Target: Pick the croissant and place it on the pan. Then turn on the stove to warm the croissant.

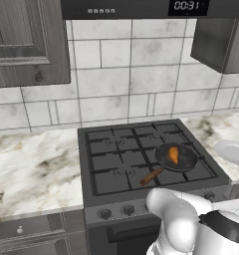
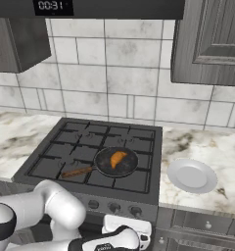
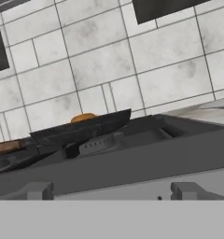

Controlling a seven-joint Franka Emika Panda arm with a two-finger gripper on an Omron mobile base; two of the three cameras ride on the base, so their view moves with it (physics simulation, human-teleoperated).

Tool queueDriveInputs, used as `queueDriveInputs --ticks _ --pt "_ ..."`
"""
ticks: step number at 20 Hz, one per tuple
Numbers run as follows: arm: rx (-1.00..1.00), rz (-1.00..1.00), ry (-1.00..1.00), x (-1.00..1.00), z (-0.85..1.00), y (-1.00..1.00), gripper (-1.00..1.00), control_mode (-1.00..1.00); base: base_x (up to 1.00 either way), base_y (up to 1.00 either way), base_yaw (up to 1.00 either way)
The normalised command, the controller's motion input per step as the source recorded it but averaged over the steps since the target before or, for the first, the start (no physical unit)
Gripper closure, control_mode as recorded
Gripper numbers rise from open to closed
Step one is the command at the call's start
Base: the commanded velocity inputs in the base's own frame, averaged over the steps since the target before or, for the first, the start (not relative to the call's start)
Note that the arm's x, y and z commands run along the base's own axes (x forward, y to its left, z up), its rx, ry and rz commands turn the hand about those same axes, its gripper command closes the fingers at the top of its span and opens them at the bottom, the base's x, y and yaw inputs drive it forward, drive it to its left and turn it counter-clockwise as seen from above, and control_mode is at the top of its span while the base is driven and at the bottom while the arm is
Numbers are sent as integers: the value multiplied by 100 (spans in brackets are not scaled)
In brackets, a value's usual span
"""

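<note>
My claw [image 2: 139,238] hangs low before the stove [image 1: 141,149], jaws spread wide and empty. The croissant [image 1: 174,155] already lies in the pan [image 1: 188,160] on the front right burner, so the knobs [image 1: 128,210] come next; which one feeds that burner I can't tell.

glossy white rounded arm [image 1: 179,219] segments with black bands at the joints.

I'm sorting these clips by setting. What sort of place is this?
A home-style kitchen, rendered: a gas stove with a pan on it, marble-look counters, a tiled wall and grey cabinets.
</note>
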Motion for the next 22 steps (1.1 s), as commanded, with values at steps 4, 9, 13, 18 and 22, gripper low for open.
queueDriveInputs --ticks 4,9,13,18,22 --pt "0 0 0 4 -16 -18 -100 -100 0 0 0" --pt "0 0 0 1 -20 -13 -100 -100 0 0 0" --pt "0 0 0 1 -13 0 -100 -100 0 0 0" --pt "0 0 0 2 -7 0 -100 -100 0 0 0" --pt "0 0 0 5 -5 0 -100 -100 0 0 0"
